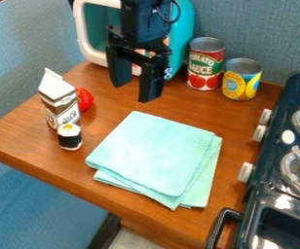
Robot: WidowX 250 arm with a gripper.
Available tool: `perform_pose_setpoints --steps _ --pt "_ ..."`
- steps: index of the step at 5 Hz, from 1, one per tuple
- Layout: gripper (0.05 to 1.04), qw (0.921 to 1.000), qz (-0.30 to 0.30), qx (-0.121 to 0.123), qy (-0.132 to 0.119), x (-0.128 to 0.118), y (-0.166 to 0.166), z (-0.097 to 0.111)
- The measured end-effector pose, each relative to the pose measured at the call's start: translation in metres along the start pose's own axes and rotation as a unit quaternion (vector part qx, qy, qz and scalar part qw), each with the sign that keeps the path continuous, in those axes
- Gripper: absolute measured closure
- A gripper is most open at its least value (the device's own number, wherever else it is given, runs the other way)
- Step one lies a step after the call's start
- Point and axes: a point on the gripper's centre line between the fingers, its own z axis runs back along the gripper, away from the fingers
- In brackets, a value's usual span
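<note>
A folded mint-green cloth [154, 153] lies flat on the wooden surface [227, 129], between the carton side and the stove. Its layers are slightly out of line, so the lower ones show past the right and near edges; it looks laid down loosely rather than squared up. Lying flat and broad, it probably needs nothing to prop it.

The claw [134, 91] hangs just beyond the cloth's far edge, in front of the toy microwave. It is released: its two fingers point down, spread apart, with nothing between them. That posture seems to suit an approach from above, and it appears raised over the surface, though its exact height is hard to judge.

Left of the cloth, a brown-and-white carton [60, 104] stands upright on its flat base. A small black-and-white piece with a yellow centre [69, 136] stands close in front of it; whether they touch, I cannot tell. A red, rounded thing [84, 99] sits behind the carton, partly hidden.

Farther back, a red-labelled can [205, 65] and a yellow-and-blue can [241, 80] stand upright side by side, a steady way to rest round tins. The teal toy microwave [182, 31] stands at the back, near the wall. Along the right, the dark stove [270, 187] has its pale knobs facing the cloth.
</note>
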Motion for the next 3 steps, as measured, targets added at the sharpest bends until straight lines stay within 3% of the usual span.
perform_pose_setpoints --steps 1,3 --pt "0.083 0.9999 0.003 -0.005 0.015 -0.001 0.0 -0.01" --pt "0.083 0.9984 0.052 -0.021 0.004 0.014 -0.003 -0.06"
